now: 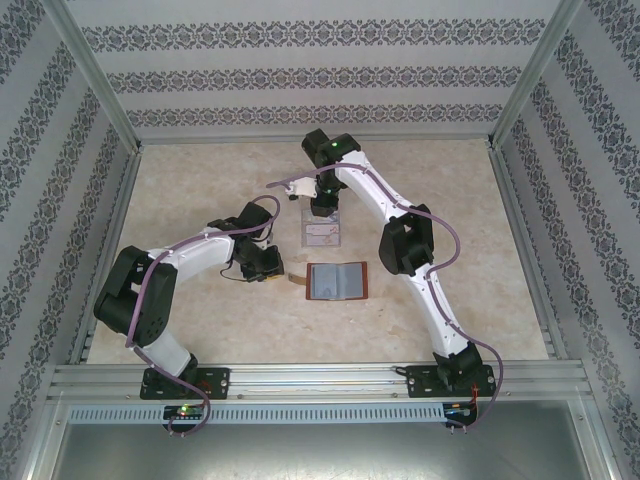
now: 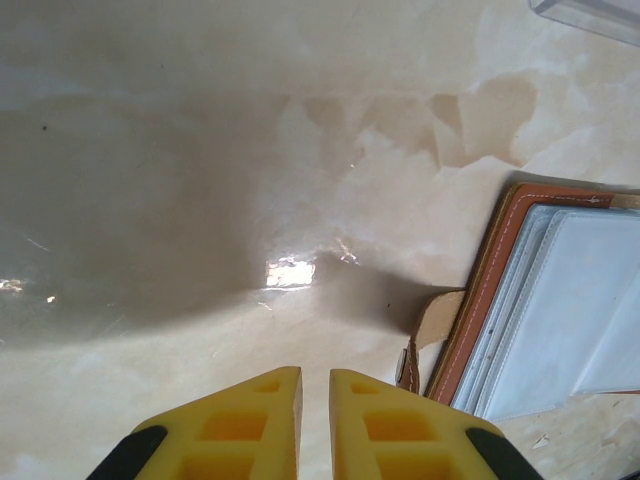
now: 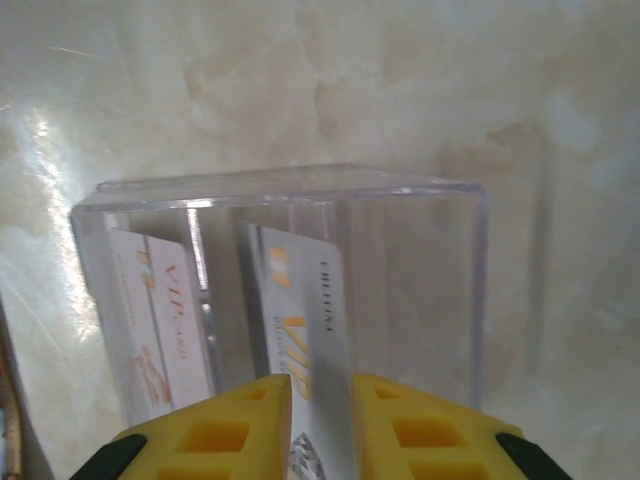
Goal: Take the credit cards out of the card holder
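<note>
Top view: the left arm folds back on itself, upper link leaning outward and forearm reaching inward low over the table [image 1: 200, 190]. The left gripper [image 1: 272, 270] sits just left of the wallet [image 1: 337, 282], which lies open and flat near the table's middle, blue-grey pockets facing up.

Left wrist view: the left gripper [image 2: 315, 420] has its fingers almost together with nothing between them. It is above bare table, near the tan tab [image 2: 437, 315] and apart from it.

Top view: the right arm stretches far forward, bends at the elbow, and its wrist turns down, so the right gripper [image 1: 322, 208] points into the tray [image 1: 306, 236], just beyond the wallet.

Right wrist view: two whitish cards [image 3: 165, 320] stand tilted inside the tray [image 3: 420, 260]. The nearer one runs into the narrow gap of the right gripper [image 3: 320, 420]. Whether the fingers press it cannot be told.
</note>
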`<act>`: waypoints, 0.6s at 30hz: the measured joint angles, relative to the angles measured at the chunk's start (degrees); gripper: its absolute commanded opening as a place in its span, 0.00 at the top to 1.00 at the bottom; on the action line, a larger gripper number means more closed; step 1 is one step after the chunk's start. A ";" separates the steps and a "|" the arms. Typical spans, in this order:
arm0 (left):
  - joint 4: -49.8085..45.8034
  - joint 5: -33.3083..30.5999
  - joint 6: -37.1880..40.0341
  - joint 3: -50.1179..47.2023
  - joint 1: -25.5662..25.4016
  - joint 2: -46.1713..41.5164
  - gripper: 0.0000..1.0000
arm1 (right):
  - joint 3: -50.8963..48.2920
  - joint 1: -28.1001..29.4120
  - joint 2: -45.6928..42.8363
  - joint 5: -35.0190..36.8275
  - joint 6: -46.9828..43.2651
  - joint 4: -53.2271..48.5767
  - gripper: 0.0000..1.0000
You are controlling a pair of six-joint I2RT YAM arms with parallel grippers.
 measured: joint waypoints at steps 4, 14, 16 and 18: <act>0.00 0.00 0.00 0.00 0.00 0.00 0.85 | 0.02 0.00 -0.02 0.92 0.20 1.09 0.75; 0.00 0.00 0.00 0.00 0.00 0.00 0.85 | 0.00 0.02 -0.04 3.76 0.39 3.43 0.74; 0.00 0.00 -0.02 0.00 0.00 0.00 0.85 | 0.00 0.02 -0.04 4.26 0.39 3.85 0.74; 0.00 0.00 -0.02 0.00 0.00 0.00 0.85 | 0.00 0.02 -0.04 4.92 0.39 4.20 0.74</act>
